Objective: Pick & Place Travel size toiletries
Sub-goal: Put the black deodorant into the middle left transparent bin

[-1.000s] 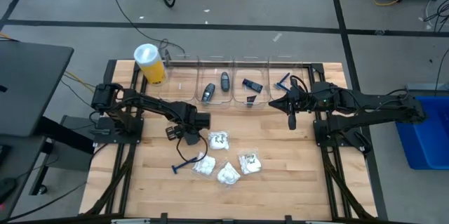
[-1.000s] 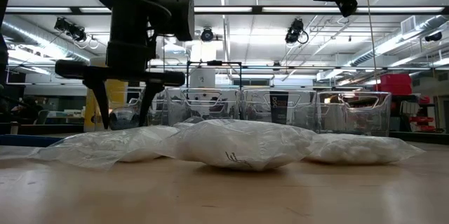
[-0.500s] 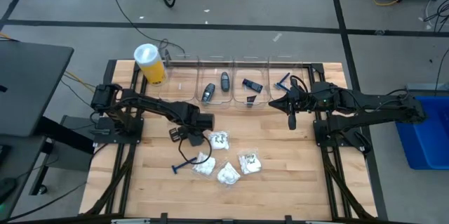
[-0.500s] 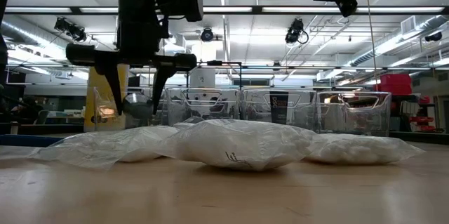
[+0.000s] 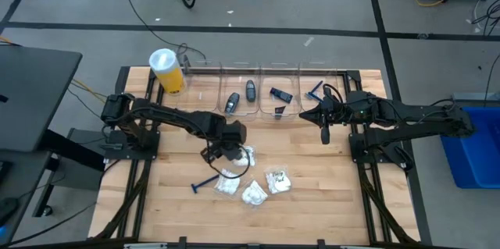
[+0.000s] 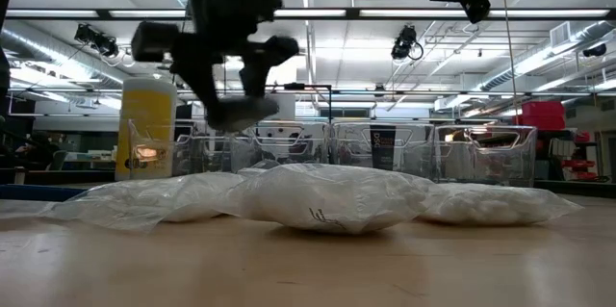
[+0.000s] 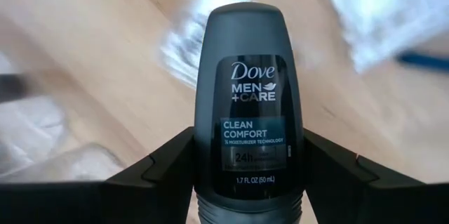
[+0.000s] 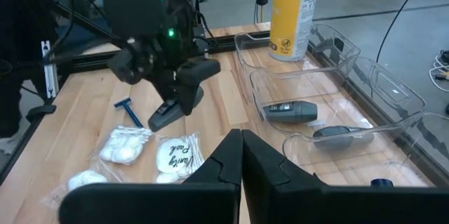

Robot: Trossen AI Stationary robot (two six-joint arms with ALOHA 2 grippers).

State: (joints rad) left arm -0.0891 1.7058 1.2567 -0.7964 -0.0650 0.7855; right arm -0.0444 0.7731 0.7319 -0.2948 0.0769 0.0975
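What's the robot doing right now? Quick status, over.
Left gripper shut on dark grey deodorant, lifted above white packets. Right gripper shut, idle near the clear bins. Nothing in the way.

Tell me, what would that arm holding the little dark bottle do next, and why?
Probably carry it toward the clear bins. The left gripper holds the dark deodorant bottle in the air above the white packets, and similar dark pieces already lie in those bins.

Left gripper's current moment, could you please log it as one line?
left gripper: shut on deodorant | above packets | right gripper: shut, waiting
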